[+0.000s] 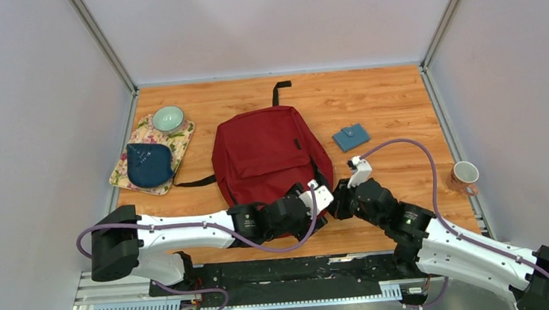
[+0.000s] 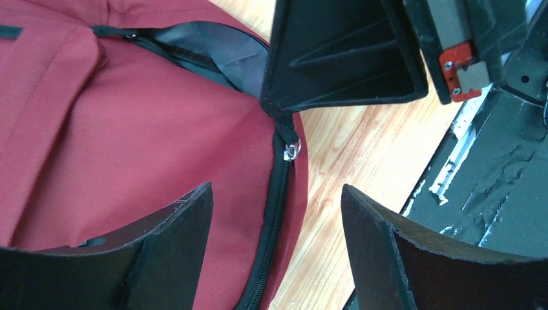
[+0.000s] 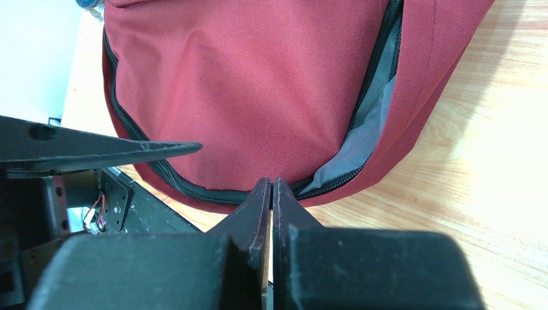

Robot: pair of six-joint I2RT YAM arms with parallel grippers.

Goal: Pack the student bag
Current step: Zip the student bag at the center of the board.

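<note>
The student bag [image 1: 267,152] is a dark red backpack lying flat mid-table, its black top loop pointing to the far side. Its main zipper is partly undone, showing grey lining [image 3: 368,126]. My right gripper [image 3: 271,183] is shut on the black zipper pull [image 2: 285,129] at the bag's near edge, just above the metal slider [image 2: 293,150]. My left gripper [image 2: 278,188] is open, straddling the closed stretch of zipper [image 2: 274,213] with one fingertip over red fabric and the other over bare wood. From above, both grippers meet at the bag's near right corner [image 1: 327,195].
At the far left a floral mat [image 1: 125,180] carries a dark blue pouch [image 1: 149,164] and a green bowl [image 1: 168,119]. A small blue wallet [image 1: 350,137] lies right of the bag. A mug [image 1: 465,174] stands by the right edge. A black rail [image 1: 267,275] runs along the near edge.
</note>
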